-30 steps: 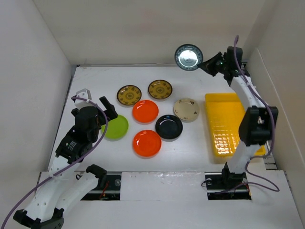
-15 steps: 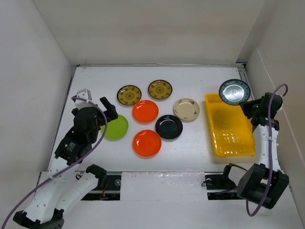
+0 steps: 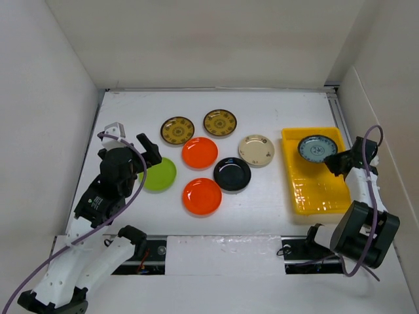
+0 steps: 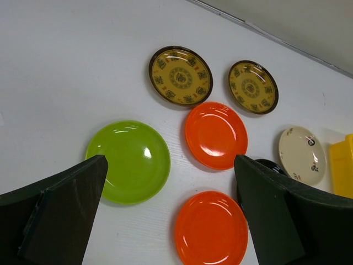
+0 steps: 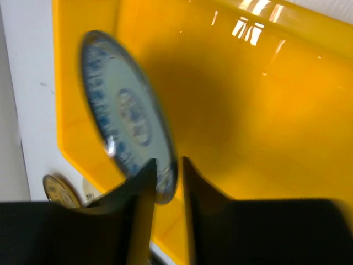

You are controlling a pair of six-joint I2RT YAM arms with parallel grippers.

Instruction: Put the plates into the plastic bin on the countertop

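My right gripper [image 3: 335, 161] is letting go of the rim of the grey-blue plate [image 3: 316, 148], tilted low over the far end of the yellow plastic bin [image 3: 314, 193]. In the right wrist view the plate [image 5: 124, 127] stands on edge between the jaws above the bin floor [image 5: 248, 99]. My left gripper [image 3: 145, 154] is open and empty, above the lime green plate [image 3: 159, 174]. On the white countertop [image 3: 262, 203] lie two patterned plates [image 3: 177, 130] [image 3: 220, 122], two orange plates [image 3: 200, 152] [image 3: 201, 195], a cream plate [image 3: 256, 150] and a black plate [image 3: 232, 173].
White walls close in the countertop at the left, back and right. In the left wrist view the lime plate [image 4: 128, 161] and the near orange plate [image 4: 212, 228] lie between my open fingers, with a corner of the bin [image 4: 342, 165] at the right.
My right arm has swung the grey-blue plate from the far back wall over to the bin and lowered it close to the bin floor. The left arm has not moved.
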